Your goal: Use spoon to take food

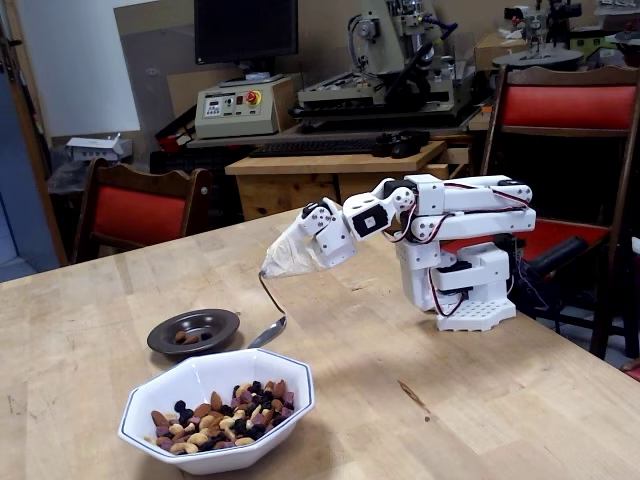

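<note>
In the fixed view my white gripper [290,258] is shut on the off-white taped top of the spoon [268,330]. The thin dark handle bends down from the tape. The shiny spoon bowl hangs low between the two dishes, just right of the small dark plate [194,331] and just behind the white bowl's rim. I cannot tell if it touches the table. The spoon bowl looks empty. The food [222,415], almonds, cashews and raisins, fills the bottom of the white octagonal bowl [218,405] at the front. A few nuts [187,337] lie on the dark plate.
The arm's white base [468,290] stands on the wooden table [420,400] at the right. Red-cushioned chairs stand behind the table on the left [140,212] and right [565,105]. A desk with machines is in the background.
</note>
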Robot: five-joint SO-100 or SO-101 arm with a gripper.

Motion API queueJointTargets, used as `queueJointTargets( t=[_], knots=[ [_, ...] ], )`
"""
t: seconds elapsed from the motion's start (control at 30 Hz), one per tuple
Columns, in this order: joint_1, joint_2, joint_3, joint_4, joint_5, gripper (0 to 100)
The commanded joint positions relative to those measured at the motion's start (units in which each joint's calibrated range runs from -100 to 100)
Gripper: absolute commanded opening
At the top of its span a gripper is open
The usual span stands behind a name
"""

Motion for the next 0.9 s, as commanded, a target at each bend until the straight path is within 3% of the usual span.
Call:
queueJointTargets(
  t=[0.0, 0.4, 0.63, 0.87],
  knots=[
    [-0.1, -0.8, 0.7, -0.1, -0.1, 4],
    [-0.1, -0.8, 0.7, -1.1, -0.1, 5],
    [-0.1, -0.8, 0.7, -9.1, 0.0, 5],
    [0.2, -0.8, 0.7, -9.9, -0.1, 5]
  ],
)
